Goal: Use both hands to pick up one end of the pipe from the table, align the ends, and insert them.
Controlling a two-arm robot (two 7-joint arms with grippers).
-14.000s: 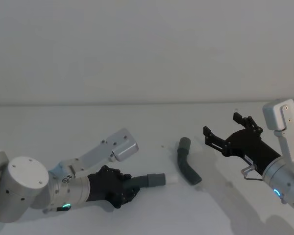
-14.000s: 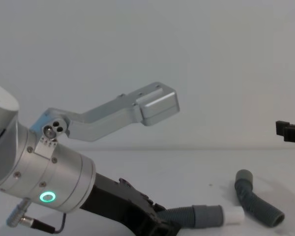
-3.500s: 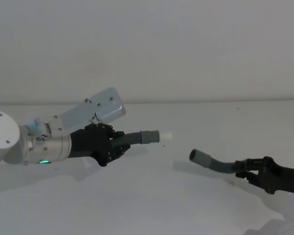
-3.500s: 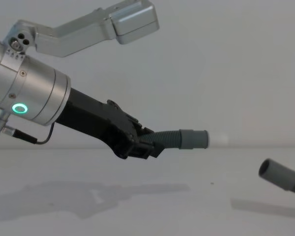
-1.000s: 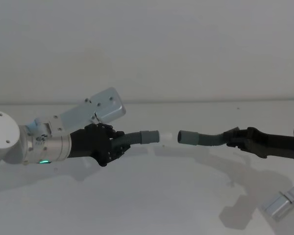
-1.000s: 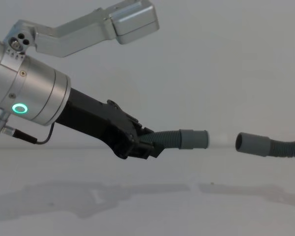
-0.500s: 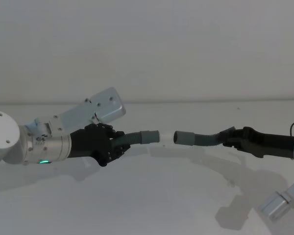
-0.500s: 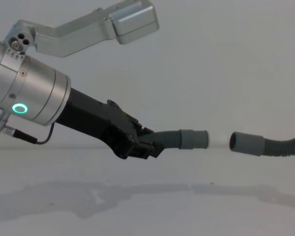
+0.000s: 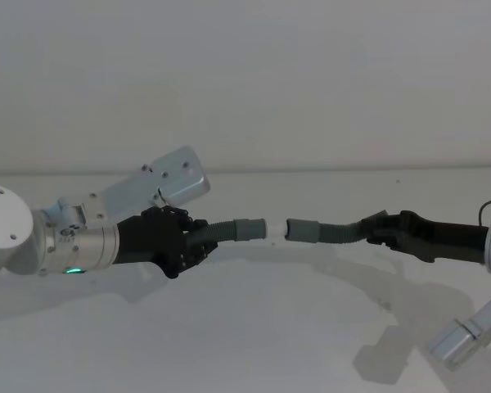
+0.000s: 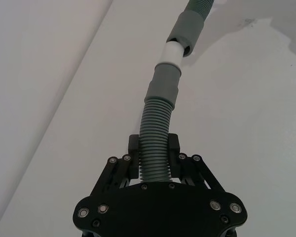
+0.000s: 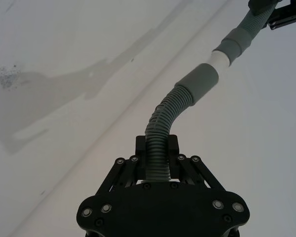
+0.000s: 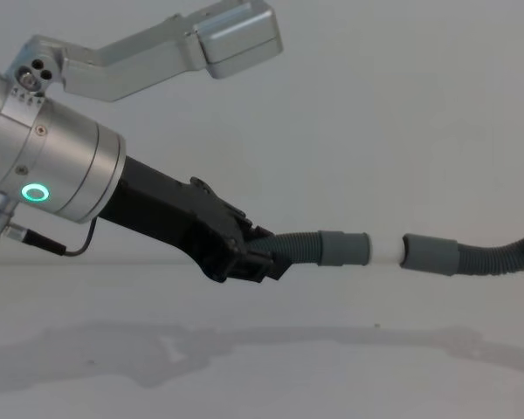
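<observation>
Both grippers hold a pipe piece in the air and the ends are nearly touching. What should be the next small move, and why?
Probably the right gripper should push its hollow cuff a little further toward the left gripper. The white tip meets the cuff's mouth, but most of it is exposed, so it is not yet seated. The two ends look roughly in line.

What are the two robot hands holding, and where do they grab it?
Each holds a piece of hose by its ribbed part, behind the smooth cuff: the left gripper holds the white-tipped piece, the right gripper the hollow-ended piece.
</observation>
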